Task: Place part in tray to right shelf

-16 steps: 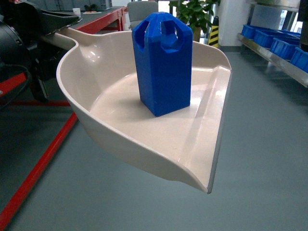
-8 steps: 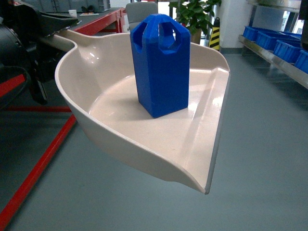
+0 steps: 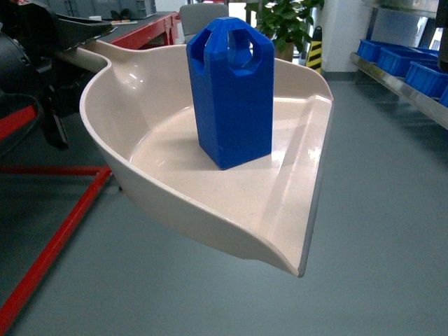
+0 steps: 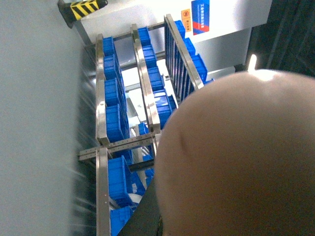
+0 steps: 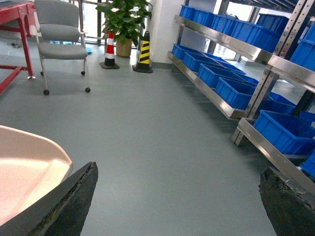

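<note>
Blue part [image 3: 230, 94] rides upright in the tray [image 3: 161, 203], carried by the left claw, grip unseen; right claw [image 5: 177, 196] spread. Next: reach the shelf [image 5: 216, 37].

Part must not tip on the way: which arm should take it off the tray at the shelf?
Right, probably. Its jaws stand open and empty, while the left holds the tray under the upright part.

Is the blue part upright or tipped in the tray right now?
Upright. In the head view the part stands on its base on the tray floor, faceted top up, sides near vertical, clear of the rim.
</note>
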`<state>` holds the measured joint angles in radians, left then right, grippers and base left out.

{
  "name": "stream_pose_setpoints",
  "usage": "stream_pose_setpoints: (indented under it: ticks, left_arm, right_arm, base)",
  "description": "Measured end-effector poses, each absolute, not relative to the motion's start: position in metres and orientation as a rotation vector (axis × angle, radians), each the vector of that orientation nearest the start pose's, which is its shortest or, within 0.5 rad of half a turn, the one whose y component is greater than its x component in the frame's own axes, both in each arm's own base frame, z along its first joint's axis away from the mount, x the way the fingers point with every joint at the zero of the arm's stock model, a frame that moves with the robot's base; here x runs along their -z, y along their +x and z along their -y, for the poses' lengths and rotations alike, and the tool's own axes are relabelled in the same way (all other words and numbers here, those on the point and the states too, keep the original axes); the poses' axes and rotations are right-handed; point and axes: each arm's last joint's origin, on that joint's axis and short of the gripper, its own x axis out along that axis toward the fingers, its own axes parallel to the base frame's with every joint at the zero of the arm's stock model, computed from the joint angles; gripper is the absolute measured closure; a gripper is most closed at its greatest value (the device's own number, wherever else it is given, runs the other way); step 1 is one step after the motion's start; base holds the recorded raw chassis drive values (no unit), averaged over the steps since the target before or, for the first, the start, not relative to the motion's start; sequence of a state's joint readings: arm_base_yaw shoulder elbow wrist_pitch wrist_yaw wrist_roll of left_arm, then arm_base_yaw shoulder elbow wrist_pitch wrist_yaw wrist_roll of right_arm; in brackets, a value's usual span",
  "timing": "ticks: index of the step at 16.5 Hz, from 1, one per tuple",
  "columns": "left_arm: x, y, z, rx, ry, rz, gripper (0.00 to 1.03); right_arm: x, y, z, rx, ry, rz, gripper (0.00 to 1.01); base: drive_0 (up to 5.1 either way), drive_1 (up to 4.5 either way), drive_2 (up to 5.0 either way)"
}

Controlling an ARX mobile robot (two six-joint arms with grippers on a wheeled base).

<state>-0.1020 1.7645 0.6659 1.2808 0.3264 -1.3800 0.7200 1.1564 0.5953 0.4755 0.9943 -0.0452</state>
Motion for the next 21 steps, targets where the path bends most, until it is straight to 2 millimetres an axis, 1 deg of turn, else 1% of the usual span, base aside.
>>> stream_pose_setpoints:
  ticks: [21]
  left_arm:
    - [-0.1889, 0.3265, 0.0432, 0.485, -1.332, -0.145, 0.9]
  right_arm:
    - [-0.2586, 0.1936, -0.1376, 0.272, -0.109, -0.061, 0.03]
  base:
    - [0.0, 4.04, -4.0]
